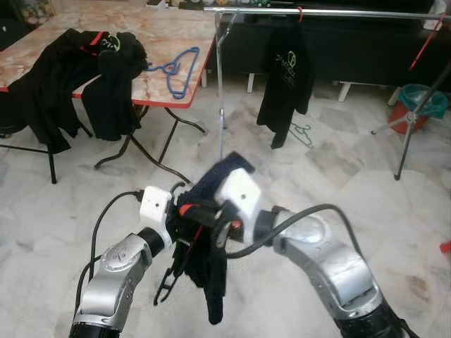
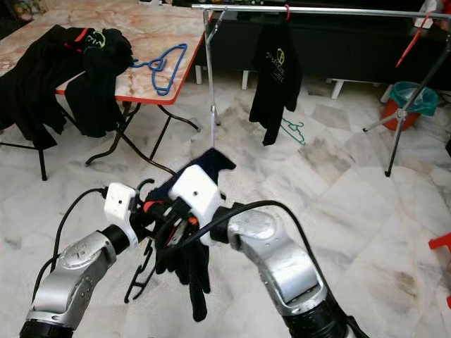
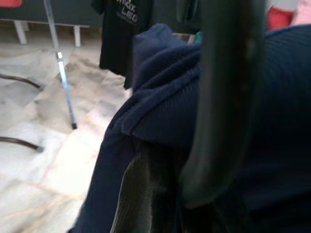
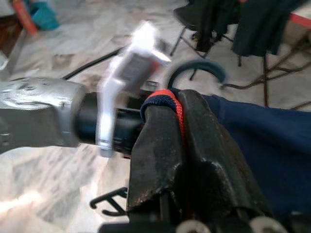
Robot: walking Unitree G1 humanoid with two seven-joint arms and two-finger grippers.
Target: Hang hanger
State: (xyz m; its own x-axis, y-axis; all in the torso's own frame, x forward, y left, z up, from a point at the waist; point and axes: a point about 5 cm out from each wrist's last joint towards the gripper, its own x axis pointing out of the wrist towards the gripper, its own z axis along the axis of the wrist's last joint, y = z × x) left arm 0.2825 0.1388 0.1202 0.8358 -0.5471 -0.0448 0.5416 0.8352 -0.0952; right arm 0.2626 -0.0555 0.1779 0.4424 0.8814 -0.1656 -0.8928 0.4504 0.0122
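I hold a dark navy garment [image 1: 211,274] on a black hanger [image 1: 166,282] low in front of me, over the marble floor. My right gripper [image 1: 215,215] is shut on the garment's red-trimmed collar [image 4: 167,99]. My left gripper [image 1: 189,211] meets it from the left, fingers [image 3: 223,97] pressed into the cloth at the hanger's neck. The hanger's lower frame dangles below my left wrist. The silver rack rail [image 1: 338,12] runs across the back, well beyond both grippers.
A black t-shirt [image 1: 285,77] hangs on the rail from a red hanger. At the left, a folding table [image 1: 162,88] carries black clothes [image 1: 63,77] and a blue hanger [image 1: 176,70]. A green hanger [image 1: 303,134] lies on the floor. A red bucket [image 1: 416,105] stands by the rack's right leg.
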